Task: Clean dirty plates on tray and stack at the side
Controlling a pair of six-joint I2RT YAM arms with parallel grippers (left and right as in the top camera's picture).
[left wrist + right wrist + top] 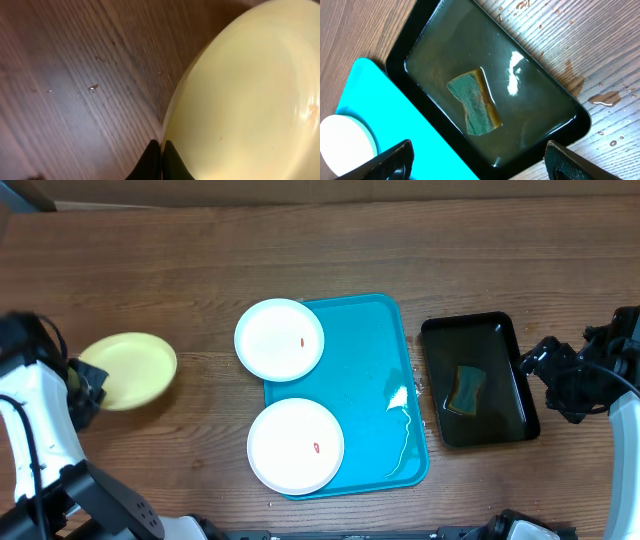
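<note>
Pinching the rim of the pale green plate (250, 100), the left gripper (161, 149) holds it over the wooden table (200, 250), well left of the blue tray (365, 350). The right gripper (480, 150) hangs with fingers spread wide above the black tray (395, 57), where a green sponge (472, 102) lies in water. On the blue tray, the nearer white plate (295, 446) overhangs the left edge, and the farther white plate (279, 339) overhangs the far-left corner. Each white plate bears a red speck.
</note>
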